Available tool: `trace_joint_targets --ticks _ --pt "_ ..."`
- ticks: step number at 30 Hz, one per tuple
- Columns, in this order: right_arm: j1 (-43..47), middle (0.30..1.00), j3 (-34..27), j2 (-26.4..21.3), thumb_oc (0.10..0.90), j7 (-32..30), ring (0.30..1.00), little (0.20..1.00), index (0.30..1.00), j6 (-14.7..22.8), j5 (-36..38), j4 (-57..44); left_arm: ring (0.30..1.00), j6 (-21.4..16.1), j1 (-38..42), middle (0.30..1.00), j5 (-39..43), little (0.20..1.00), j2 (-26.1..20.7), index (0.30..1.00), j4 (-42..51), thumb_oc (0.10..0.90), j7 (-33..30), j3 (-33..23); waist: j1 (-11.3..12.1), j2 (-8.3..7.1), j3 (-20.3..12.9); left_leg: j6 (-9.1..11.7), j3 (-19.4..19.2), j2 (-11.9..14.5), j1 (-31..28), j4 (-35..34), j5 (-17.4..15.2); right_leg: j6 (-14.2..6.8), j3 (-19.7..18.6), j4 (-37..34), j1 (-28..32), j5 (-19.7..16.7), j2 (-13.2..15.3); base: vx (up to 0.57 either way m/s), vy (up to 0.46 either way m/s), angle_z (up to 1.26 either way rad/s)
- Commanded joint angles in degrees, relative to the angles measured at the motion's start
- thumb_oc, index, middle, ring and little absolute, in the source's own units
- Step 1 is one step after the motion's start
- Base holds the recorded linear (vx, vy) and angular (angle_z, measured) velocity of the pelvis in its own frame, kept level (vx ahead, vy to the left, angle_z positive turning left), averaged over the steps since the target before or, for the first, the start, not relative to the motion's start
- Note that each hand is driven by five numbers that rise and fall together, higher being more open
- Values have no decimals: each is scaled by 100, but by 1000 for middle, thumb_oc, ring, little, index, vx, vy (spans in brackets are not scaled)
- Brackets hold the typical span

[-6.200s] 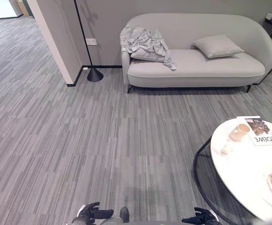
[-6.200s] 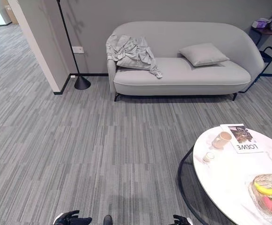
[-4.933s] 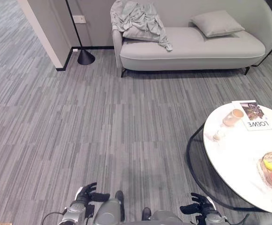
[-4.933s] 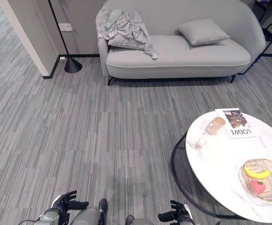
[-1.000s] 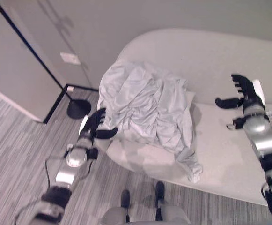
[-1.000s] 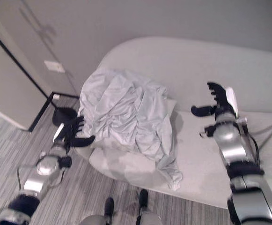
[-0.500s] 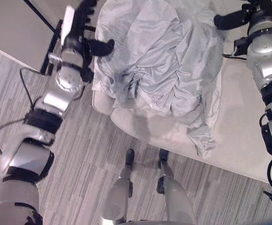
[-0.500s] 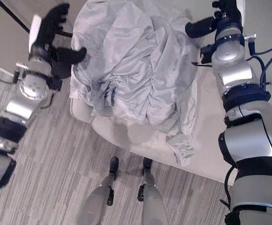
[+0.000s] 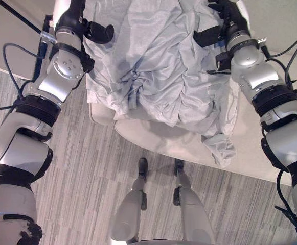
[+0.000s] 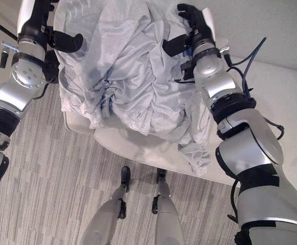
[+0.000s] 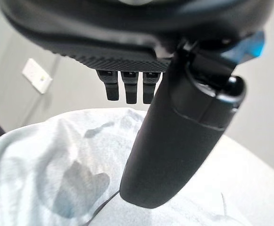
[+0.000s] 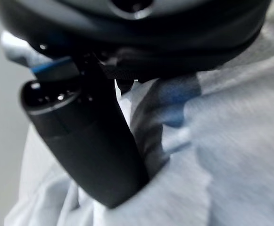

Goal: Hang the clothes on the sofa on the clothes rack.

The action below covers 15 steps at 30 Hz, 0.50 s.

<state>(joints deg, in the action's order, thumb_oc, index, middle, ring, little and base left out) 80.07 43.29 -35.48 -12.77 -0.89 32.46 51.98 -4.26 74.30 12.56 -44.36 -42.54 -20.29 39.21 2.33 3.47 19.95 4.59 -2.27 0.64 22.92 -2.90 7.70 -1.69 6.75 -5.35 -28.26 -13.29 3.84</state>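
crumpled pale grey garment [image 9: 163, 66] heaped on the left end of the light grey sofa [image 9: 271, 153], one fold trailing over the seat edge toward 5 o'clock. my left hand [image 9: 79, 23] sits at 10 o'clock of the heap, thumb reaching toward the cloth; in the left wrist view my fingers [image 11: 125, 87] are straight and apart above the garment, clamped on nothing. my right hand [image 10: 194, 28] lies at 2 o'clock of the heap, against the cloth, thumb pointing into the folds; its fingers are spread, not closed round the fabric. grey striped carpet [image 9: 71, 168] lies in front of the sofa.
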Motion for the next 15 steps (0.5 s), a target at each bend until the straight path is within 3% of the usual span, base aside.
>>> trace_joint_targets --ticks 1,6,15 --pt "-93 900 8 139 800 9 900 900 900 515 227 -533 900 -162 764 900 -439 900 -561 900 -253 800 -227 189 -17 -50 -385 140 -15 -133 -24 -210 -233 -766 -91 35 267 195 311 30 17 -4" --pt "-625 900 -60 -6 800 -5 900 900 900 654 -42 -1104 900 -18 1193 900 -1088 900 -734 900 -668 800 -218 678 -169 19 -273 124 -24 -133 -10 -210 -277 -777 -130 35 236 216 319 20 7 -7" --pt "-914 900 -134 -360 800 -8 900 900 900 1001 185 -1866 900 145 1801 900 -1738 900 -861 900 -1674 800 -133 1345 -418 -6 -129 109 -86 -107 163 -210 -267 -796 -242 35 -8 137 322 2 6 -8"
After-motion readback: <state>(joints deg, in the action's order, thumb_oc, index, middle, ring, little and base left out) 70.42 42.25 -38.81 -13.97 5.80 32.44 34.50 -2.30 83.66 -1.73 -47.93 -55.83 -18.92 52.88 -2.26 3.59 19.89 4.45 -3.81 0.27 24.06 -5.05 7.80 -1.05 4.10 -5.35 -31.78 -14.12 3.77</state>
